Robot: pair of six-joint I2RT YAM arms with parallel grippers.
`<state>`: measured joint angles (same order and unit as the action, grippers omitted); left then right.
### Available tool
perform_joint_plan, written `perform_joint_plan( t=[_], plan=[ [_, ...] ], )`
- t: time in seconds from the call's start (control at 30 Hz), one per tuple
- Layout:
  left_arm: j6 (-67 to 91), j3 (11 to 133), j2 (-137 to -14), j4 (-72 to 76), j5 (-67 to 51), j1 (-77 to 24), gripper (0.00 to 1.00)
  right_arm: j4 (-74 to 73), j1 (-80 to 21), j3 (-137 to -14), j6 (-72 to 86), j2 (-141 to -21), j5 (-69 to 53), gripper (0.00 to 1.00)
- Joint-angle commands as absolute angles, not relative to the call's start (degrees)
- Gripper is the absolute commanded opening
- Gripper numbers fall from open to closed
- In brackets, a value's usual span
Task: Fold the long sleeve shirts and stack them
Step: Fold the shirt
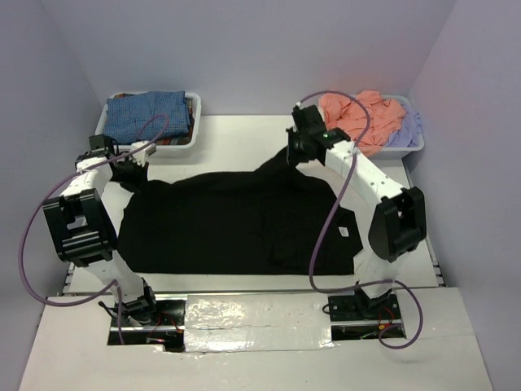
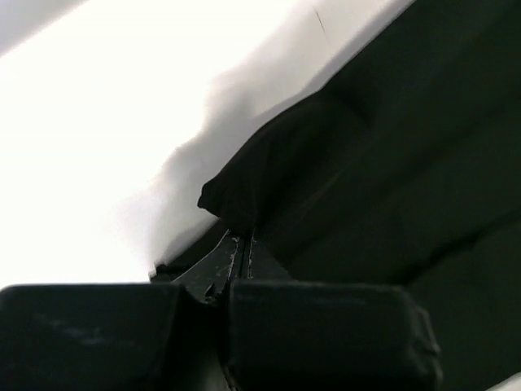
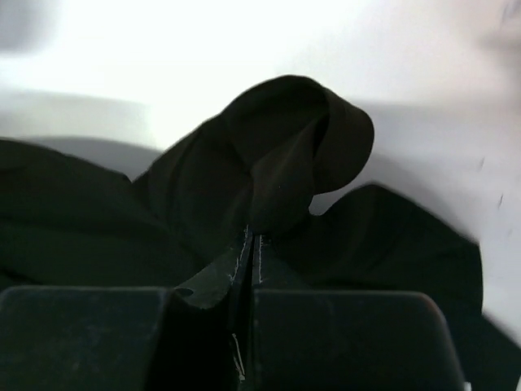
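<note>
The left gripper (image 2: 242,244) has its jaws pressed together on a bunched fold of the black shirt (image 2: 391,163). The cloth rises in a small dark peak just past the fingertips, over the white table (image 2: 98,122). The right gripper (image 3: 252,240) is likewise closed tight, pinching a rolled loop of the same shirt that stands up above its fingers, with more black fabric spreading to either side.

Seen from above, the left gripper holds the shirt at its far left corner. The right gripper holds the far edge right of the middle, where the cloth is drawn up into a point. The rest of the black shirt lies spread flat across the middle of the table between the two arms, its near edge close to the arm bases.

At the table's far left stands the left bin (image 1: 102,124) with the blue-checked shirt (image 1: 146,114) in it. At the far right, the right bin (image 1: 413,148) holds the salmon-pink shirt (image 1: 362,114) heaped beside the pale lavender shirt (image 1: 404,130) — both bins apart from the black one
</note>
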<state>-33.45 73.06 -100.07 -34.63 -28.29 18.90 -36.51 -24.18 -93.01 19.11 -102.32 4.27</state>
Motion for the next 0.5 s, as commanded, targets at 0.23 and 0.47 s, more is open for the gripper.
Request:
perform_joint_plan(
  t=[0.23, 0.47],
  plan=[
    [-67.1, 70.0, -92.0, -54.3, -30.3, 23.2, 0.0, -33.8, -32.2, -68.7, 18.5, -82.7, 7.0, 0.0],
    [-69.4, 68.3, -89.3, -56.3, -31.7, 23.3, 0.11, -32.5, -35.7, -61.0, 20.0, -76.7, 9.3, 0.0]
  ],
)
